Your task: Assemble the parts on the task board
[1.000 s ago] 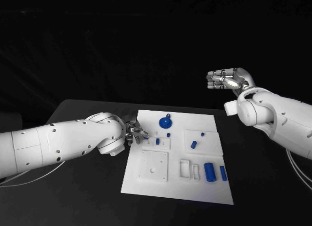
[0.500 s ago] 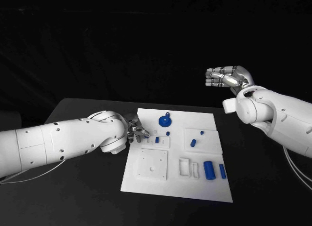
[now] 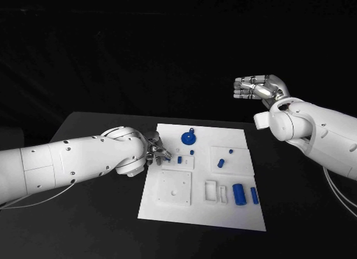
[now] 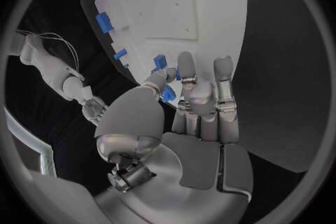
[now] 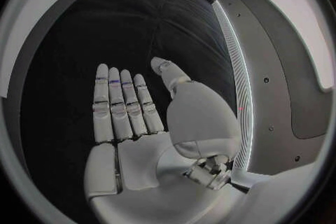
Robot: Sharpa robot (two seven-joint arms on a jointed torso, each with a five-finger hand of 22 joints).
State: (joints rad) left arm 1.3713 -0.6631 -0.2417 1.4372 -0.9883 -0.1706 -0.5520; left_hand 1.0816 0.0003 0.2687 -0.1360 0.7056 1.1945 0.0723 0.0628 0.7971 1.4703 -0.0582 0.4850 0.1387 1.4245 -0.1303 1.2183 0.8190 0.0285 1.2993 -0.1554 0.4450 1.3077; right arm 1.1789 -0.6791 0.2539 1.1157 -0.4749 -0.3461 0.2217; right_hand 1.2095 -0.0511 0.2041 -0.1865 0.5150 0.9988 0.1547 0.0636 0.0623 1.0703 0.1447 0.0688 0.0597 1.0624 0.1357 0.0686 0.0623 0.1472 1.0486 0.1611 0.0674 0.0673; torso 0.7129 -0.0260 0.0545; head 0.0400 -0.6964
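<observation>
The white task board (image 3: 196, 215) lies mid-table. On it are a round blue part with a handle (image 3: 189, 139), several small blue pieces (image 3: 220, 163), a blue cylinder (image 3: 239, 195) and a blue bar (image 3: 255, 195). My left hand (image 3: 157, 149) hovers low at the board's left edge with its fingers (image 4: 223, 75) partly curled in. A small blue piece (image 3: 179, 159) lies just off its fingertips. The thumb partly covers another blue piece (image 4: 168, 94), and I cannot tell whether it touches. My right hand (image 3: 258, 89) is raised high beyond the board's far right corner, holding nothing, its fingers (image 5: 120, 103) straight.
A raised square plate with holes (image 3: 174, 189) and white slotted blocks (image 3: 215, 193) sit on the board's near half. Black table (image 3: 93, 226) surrounds the board. My left forearm (image 3: 62, 164) lies across the table's left side.
The left hand has edged slightly down and toward me. The right hand stays raised with almost no movement.
</observation>
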